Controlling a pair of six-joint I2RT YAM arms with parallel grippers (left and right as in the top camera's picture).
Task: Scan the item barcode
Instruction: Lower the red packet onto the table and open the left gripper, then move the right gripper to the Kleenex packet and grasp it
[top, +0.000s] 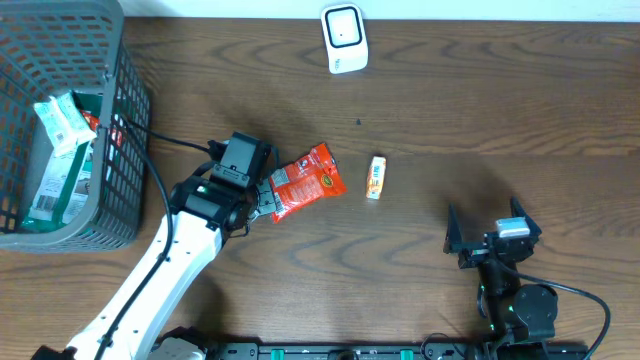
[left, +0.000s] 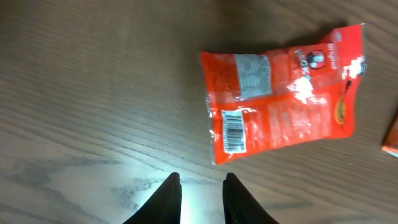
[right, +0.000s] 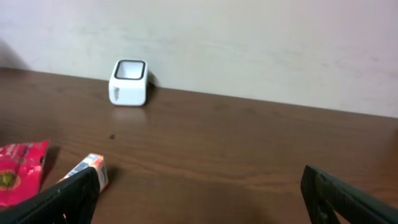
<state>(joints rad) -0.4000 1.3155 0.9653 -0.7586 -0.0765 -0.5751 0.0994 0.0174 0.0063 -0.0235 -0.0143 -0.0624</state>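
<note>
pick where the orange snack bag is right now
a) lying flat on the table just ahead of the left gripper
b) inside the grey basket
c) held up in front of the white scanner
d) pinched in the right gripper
a: the orange snack bag lies flat on the table, barcode side up, just past the left gripper, whose fingers do not touch it.

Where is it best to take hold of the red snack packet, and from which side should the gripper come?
The red snack packet lies flat, barcode up, so only a thin edge fits between jaws. Probably grip the sealed edge beside the barcode, coming from the side of the left gripper, low over the table.
</note>
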